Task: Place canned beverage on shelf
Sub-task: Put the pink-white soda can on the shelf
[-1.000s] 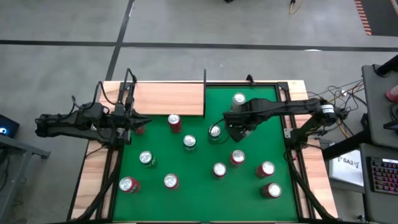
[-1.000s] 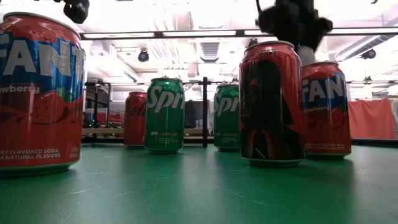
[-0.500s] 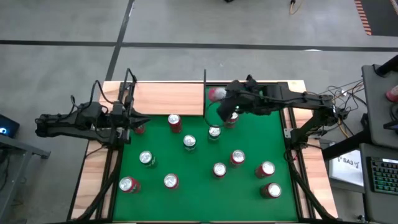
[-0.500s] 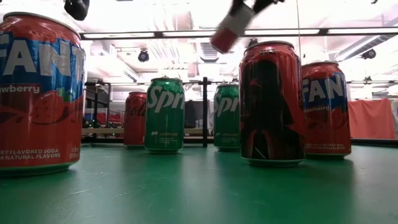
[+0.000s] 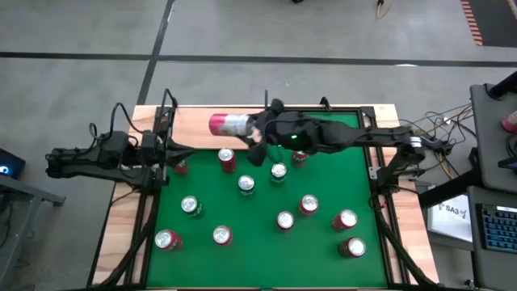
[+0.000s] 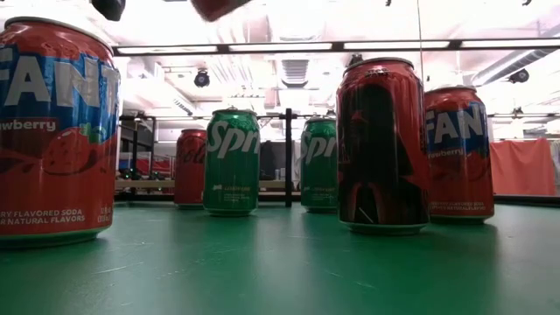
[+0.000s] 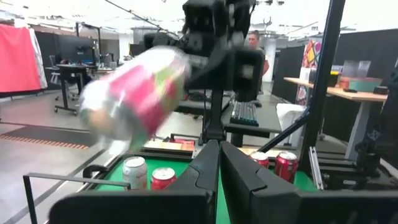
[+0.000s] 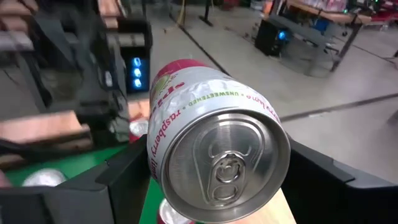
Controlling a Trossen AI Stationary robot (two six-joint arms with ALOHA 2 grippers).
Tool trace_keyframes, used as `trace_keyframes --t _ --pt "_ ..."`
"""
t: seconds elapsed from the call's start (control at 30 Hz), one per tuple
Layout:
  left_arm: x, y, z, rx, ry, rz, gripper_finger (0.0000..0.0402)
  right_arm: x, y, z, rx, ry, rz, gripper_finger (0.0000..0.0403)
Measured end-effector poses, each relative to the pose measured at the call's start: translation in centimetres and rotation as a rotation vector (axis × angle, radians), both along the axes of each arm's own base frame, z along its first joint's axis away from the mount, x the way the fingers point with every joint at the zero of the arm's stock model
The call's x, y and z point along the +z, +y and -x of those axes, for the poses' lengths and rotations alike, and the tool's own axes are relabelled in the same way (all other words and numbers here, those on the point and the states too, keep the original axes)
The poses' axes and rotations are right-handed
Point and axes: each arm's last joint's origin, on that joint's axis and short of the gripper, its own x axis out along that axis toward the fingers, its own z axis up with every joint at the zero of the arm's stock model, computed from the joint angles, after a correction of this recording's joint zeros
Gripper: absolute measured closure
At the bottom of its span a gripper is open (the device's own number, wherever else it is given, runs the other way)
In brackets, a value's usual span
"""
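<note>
high view: the right gripper point(image 5: 252, 129) reaches across from the right and clamps a pink can point(image 5: 229, 124) lying on its side in the air over the pale wood shelf point(image 5: 202, 128) at the table's far left corner. right wrist view shows the can point(image 8: 211, 155) gripped between the two dark fingers point(image 8: 121, 180), its silver top facing the camera. the left gripper point(image 5: 179, 159) waits at the shelf's near left edge, fingers closed on nothing. other cans point(image 5: 245, 185) stand on the green table point(image 5: 323, 186).
</note>
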Motion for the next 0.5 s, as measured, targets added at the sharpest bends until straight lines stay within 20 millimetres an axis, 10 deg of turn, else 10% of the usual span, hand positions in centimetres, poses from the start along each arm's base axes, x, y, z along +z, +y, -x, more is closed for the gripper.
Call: trace_keyframes --t 0.5 --pt "0.1 0.0 0.1 -0.010 -0.020 0.083 0.0402 -5.3 -4.3 -7.3 -0.077 0.175 0.028 0.0120"
